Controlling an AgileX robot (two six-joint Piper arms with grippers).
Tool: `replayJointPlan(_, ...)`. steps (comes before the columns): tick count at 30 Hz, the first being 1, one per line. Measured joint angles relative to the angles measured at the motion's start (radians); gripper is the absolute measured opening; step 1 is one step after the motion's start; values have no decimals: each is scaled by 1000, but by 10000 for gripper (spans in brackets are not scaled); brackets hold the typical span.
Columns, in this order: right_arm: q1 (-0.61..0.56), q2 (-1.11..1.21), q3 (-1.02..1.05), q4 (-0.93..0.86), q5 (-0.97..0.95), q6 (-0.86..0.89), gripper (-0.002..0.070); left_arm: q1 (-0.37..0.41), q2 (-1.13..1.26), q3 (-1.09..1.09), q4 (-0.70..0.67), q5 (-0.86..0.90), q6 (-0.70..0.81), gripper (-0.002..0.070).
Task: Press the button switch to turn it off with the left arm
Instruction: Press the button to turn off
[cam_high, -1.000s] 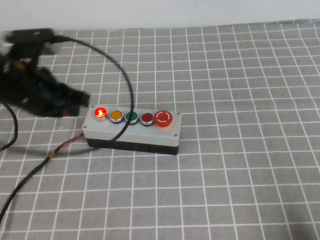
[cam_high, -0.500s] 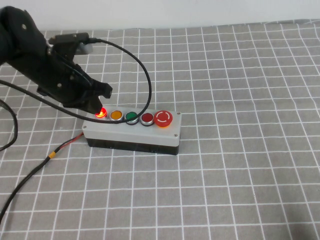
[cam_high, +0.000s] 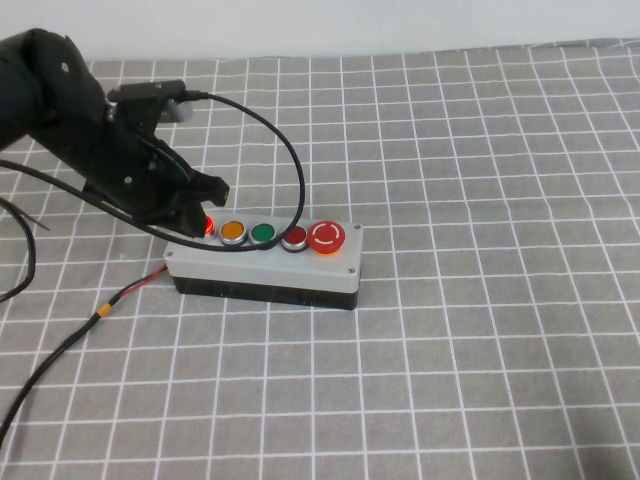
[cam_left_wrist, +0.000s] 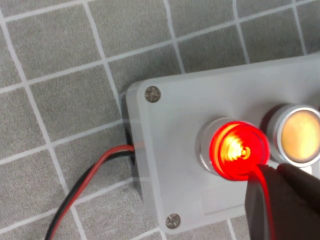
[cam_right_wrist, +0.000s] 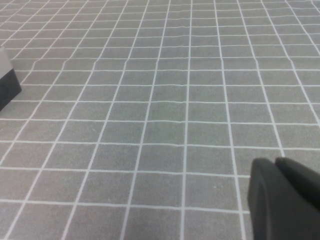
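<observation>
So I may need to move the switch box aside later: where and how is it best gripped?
Grip the grey box across its long side walls near the middle, from above. Its top is crowded with buttons, and the left gripper sits over the lit button switch end. The right gripper is away over bare cloth.

A worktop (cam_high: 480, 150) covered in grey cloth with a white grid fills the high view, meeting a pale wall at its far edge. On it, left of centre, sits a grey box (cam_high: 262, 262) on a black base, long side running left to right. From the box's left end a red and black wire (cam_high: 135, 291) trails over the cloth toward the near left edge, turning into a thicker black cable (cam_high: 45, 375). The left end effector (cam_high: 197, 205) hangs over the box's left end. The right end effector (cam_right_wrist: 282, 200) is seen only from its wrist, above bare cloth.
</observation>
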Motion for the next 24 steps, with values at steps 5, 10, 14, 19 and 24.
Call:
replayJointPlan(5,0,0,0,0,0,0,-17,0,12,0,0,-2,0,-3)
replayJointPlan(10,0,0,0,0,0,0,-17,0,19,-8,0,2,0,-3)
replayJointPlan(14,0,0,0,0,0,0,-17,0,21,-8,0,-5,8,-3)
replayJointPlan(19,0,0,0,0,0,0,-17,0,21,-12,-2,-24,8,-3)
replayJointPlan(24,0,0,0,0,0,0,-17,0,21,-12,16,-27,6,-3)
